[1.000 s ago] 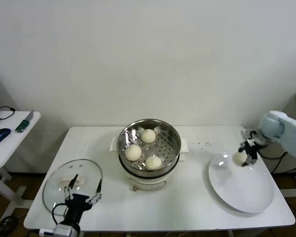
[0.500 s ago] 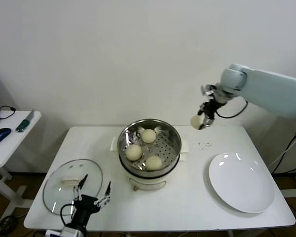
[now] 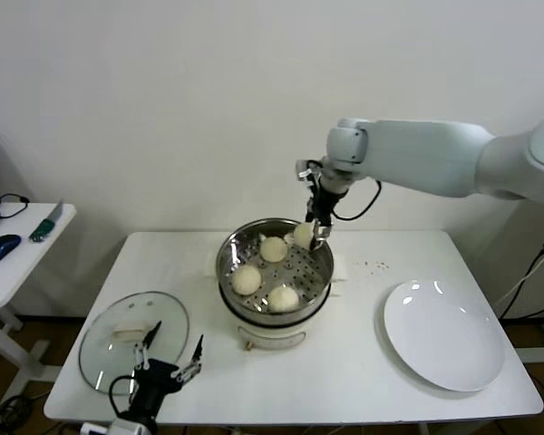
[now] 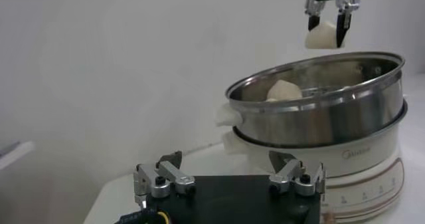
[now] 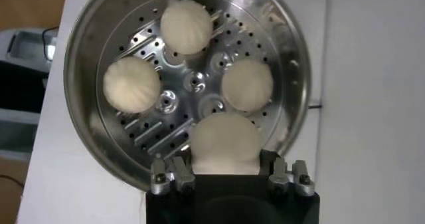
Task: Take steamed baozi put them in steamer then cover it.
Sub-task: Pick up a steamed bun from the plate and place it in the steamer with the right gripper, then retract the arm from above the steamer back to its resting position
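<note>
Right gripper (image 3: 312, 234) raised, jaws clamped, left gripper (image 3: 168, 366) raised too, jaws spread

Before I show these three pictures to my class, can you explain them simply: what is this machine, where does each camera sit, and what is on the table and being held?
It is a robot with two arms, each ending in a gripper with fingers. The wide picture comes from a camera on its head, looking down at a white table. The other two come from cameras on its wrists.

On the table stands a shiny steamer with three steamed buns inside, a clear glass lid lying flat beside it, and a bare white plate.

The right gripper hangs over the steamer's far side, shut on a fourth bun; its wrist camera looks straight down into the basket. The left gripper waits open, raised above the table's near edge by the lid; its camera sees the steamer from the side.
</note>
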Controlling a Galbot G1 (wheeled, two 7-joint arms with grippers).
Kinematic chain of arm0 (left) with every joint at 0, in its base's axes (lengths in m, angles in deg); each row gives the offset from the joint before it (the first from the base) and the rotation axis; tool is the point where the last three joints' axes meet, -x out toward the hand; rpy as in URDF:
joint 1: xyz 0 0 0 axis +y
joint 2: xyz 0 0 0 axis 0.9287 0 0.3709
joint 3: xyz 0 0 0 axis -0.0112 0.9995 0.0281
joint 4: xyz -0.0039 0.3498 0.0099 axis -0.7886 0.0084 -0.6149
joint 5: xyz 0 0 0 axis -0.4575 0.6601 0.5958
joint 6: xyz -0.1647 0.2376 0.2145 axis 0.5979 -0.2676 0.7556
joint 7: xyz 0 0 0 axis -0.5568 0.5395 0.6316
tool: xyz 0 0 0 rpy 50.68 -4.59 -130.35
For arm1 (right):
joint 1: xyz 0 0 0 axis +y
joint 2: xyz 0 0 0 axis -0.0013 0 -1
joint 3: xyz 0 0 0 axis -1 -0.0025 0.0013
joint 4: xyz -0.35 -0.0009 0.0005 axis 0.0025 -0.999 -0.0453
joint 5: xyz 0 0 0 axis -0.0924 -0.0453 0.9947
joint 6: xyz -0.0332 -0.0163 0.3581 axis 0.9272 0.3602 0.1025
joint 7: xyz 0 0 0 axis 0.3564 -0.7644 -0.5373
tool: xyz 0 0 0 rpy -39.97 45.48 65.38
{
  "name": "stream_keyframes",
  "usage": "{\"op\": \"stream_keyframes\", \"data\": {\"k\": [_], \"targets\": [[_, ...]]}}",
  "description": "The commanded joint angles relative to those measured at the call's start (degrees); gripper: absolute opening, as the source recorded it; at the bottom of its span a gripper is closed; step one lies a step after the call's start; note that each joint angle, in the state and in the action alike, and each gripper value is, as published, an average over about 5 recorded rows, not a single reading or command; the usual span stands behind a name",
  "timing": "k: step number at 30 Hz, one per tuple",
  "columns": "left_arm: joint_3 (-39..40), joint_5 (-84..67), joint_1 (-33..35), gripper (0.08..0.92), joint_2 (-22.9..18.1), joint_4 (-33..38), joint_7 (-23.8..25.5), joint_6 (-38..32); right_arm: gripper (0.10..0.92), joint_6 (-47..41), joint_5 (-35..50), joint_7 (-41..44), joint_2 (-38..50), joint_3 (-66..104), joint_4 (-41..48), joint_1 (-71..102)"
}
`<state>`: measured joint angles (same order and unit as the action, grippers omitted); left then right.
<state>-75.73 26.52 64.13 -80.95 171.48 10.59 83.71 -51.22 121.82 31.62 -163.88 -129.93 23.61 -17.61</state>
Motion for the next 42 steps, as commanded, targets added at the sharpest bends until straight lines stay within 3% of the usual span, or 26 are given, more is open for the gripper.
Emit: {"op": "stream_keyframes", "data": {"k": [1, 18, 28, 37, 42], "targets": [[-0.31, -0.96, -0.18, 0.823, 0.45, -0.1, 0.13, -0.04, 0.662, -0.68, 1.14, -1.33, -6.29, -4.61, 0.65, 3.1], [-0.95, -1.98, -0.84, 0.823, 0.78, -0.9, -0.18, 0.35, 0.675, -0.34, -3.03, -2.91, -5.63, -3.2, 3.99, 8.46], [-1.04, -1.99, -1.03, 0.823, 0.95, -0.83, -0.45, 0.44, 0.818, -0.61, -2.4, -3.01, -3.72, -1.26, 2.27, 6.02], [-1.03, -1.91, -1.33, 0.823, 1.09, -1.01, -1.03, 0.91, 0.823, 0.75, -2.02, -1.89, 4.09, 3.14, -4.08, -0.66], [-1.18, -0.73, -1.67, 0.823, 0.99, -1.05, -1.23, 1.03, 0.823, 4.56, -1.45, -8.8, 12.42, 9.29, -7.35, -0.57]]}}
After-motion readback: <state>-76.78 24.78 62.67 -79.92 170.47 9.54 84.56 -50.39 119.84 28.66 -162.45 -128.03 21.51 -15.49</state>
